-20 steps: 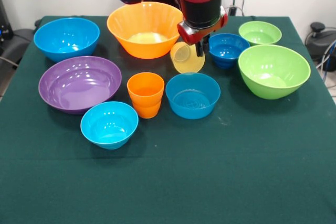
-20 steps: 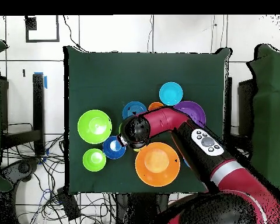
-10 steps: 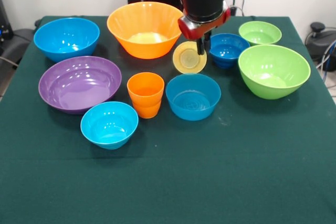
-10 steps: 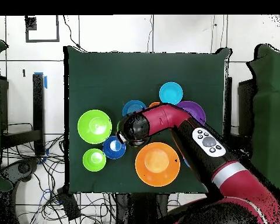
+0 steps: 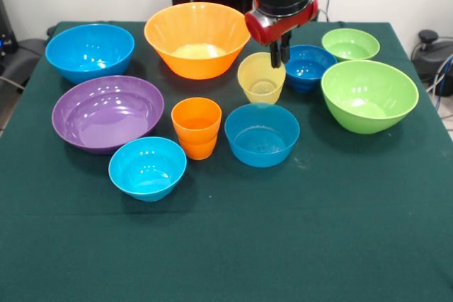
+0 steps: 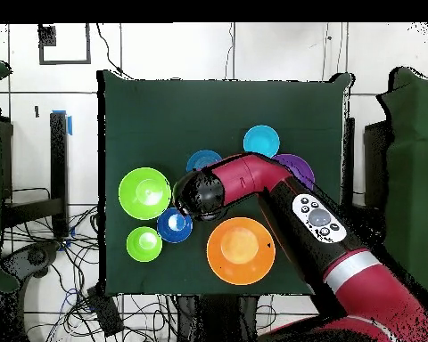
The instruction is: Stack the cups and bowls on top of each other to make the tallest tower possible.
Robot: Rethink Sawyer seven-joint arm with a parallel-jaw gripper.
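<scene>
My gripper point(image 5: 279, 57) is shut on the right rim of the translucent pale yellow cup point(image 5: 260, 80), which hangs upright between the large orange bowl point(image 5: 197, 37) and the small dark blue bowl point(image 5: 308, 67). Whether its base touches the cloth I cannot tell. The orange cup point(image 5: 197, 127) stands in front, beside a small light blue bowl point(image 5: 262, 134). A second light blue bowl point(image 5: 147, 167) sits nearer the front. The purple bowl point(image 5: 107, 112) and the large blue bowl point(image 5: 90, 51) are on the left. In the overhead view the arm point(image 6: 244, 183) hides both cups.
A large lime green bowl point(image 5: 369, 95) and a small lime green bowl point(image 5: 350, 44) stand at the right. The green tablecloth point(image 5: 233, 245) stretches bare across the front. In the overhead view cables lie on the floor point(image 6: 48, 258) beside the table.
The gripper has risen and shifted slightly right. The yellow cup, earlier tipped with its mouth facing the front camera, now hangs upright.
</scene>
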